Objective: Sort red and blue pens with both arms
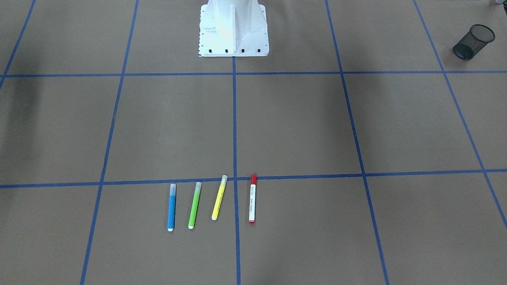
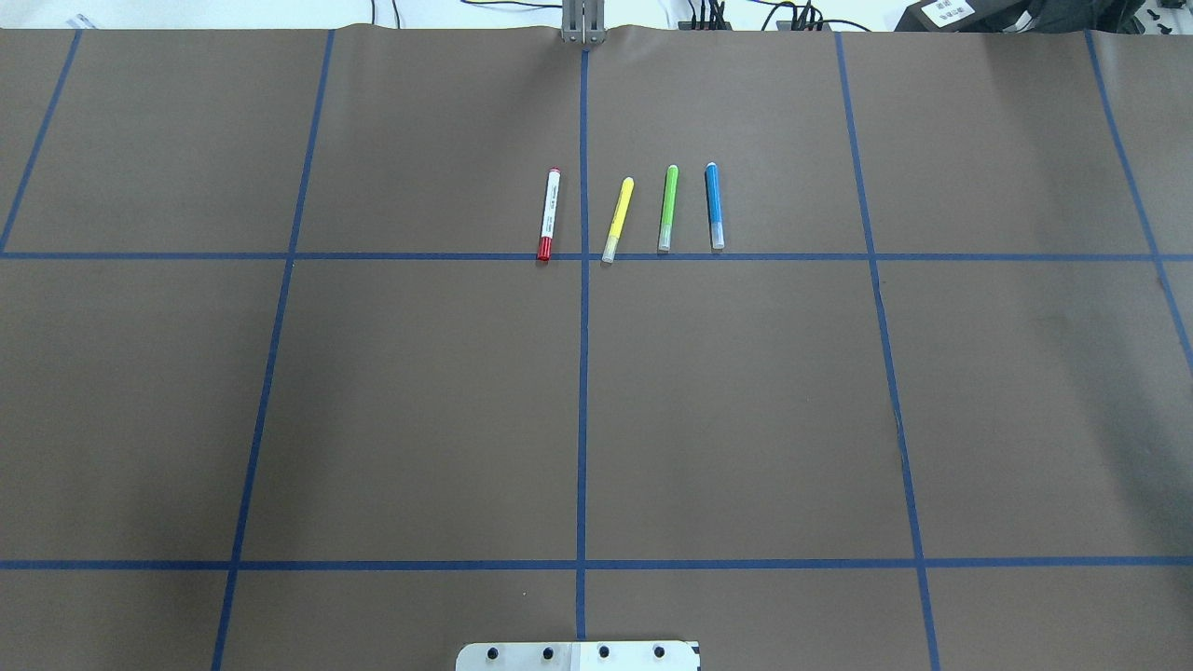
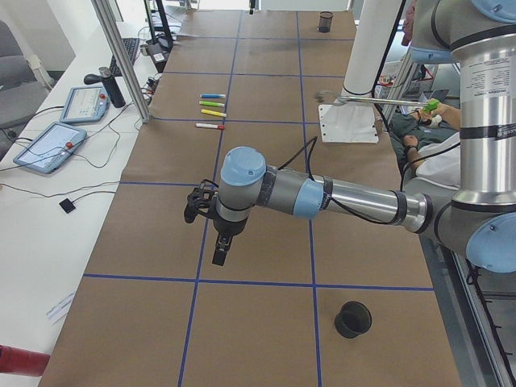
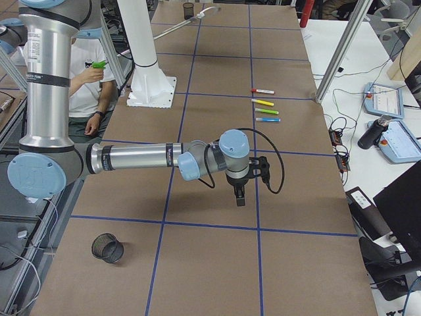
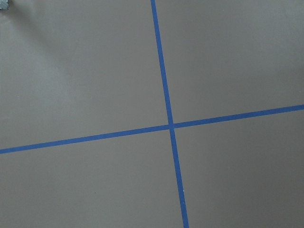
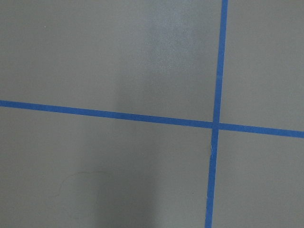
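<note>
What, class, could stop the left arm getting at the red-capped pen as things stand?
Probably yes. The left arm hangs above the table, nothing lies between it and the red-capped pen, which is flat on that arm's side of the centre line, the yellow pen beside it but apart.

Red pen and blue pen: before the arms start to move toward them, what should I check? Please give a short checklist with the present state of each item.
1. The red pen lies apart from the yellow pen: ok.
2. The blue pen lies apart from the green pen: ok.
3. The left gripper is open: cannot tell, only a side view shows it.
4. The right gripper is open: cannot tell, same reason.
5. A pen shows in a wrist view: not ok, only tape lines on the table.
6. The left-end cup and the right-end cup are on the table: ok.
</note>
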`<act>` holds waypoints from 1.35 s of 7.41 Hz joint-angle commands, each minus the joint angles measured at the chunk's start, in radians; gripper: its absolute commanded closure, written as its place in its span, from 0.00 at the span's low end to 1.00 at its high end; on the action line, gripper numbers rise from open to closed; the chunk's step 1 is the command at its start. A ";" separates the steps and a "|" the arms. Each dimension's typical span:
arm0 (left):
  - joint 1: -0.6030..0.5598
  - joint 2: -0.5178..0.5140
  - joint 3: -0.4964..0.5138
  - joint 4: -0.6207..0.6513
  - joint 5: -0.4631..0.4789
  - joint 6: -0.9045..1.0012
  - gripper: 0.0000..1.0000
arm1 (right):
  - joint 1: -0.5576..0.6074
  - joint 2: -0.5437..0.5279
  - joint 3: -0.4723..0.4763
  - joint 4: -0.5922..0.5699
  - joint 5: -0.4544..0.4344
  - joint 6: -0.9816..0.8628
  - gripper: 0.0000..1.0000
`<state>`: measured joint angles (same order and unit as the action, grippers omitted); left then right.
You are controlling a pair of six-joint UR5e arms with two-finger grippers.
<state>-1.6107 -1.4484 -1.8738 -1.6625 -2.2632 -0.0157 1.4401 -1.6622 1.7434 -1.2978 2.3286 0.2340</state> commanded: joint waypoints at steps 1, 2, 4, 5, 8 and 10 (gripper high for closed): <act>0.038 0.003 0.010 -0.009 -0.016 0.005 0.00 | 0.000 0.004 0.001 0.000 -0.003 0.001 0.01; 0.041 0.016 0.008 -0.010 -0.018 -0.003 0.00 | 0.000 0.004 0.001 0.000 -0.003 0.001 0.01; 0.041 0.016 0.011 -0.010 -0.016 -0.003 0.00 | 0.000 0.002 0.002 0.000 -0.002 0.001 0.01; 0.041 0.017 0.010 -0.010 -0.018 -0.003 0.00 | 0.000 0.004 0.002 0.000 -0.002 -0.001 0.01; 0.043 0.017 0.021 -0.006 -0.053 -0.004 0.00 | -0.001 0.002 0.004 0.000 0.001 -0.002 0.01; 0.043 0.017 0.019 -0.007 -0.064 -0.004 0.00 | -0.007 0.002 0.004 0.000 0.006 0.001 0.01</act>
<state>-1.5678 -1.4314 -1.8546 -1.6679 -2.3160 -0.0199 1.4375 -1.6597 1.7475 -1.2977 2.3323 0.2323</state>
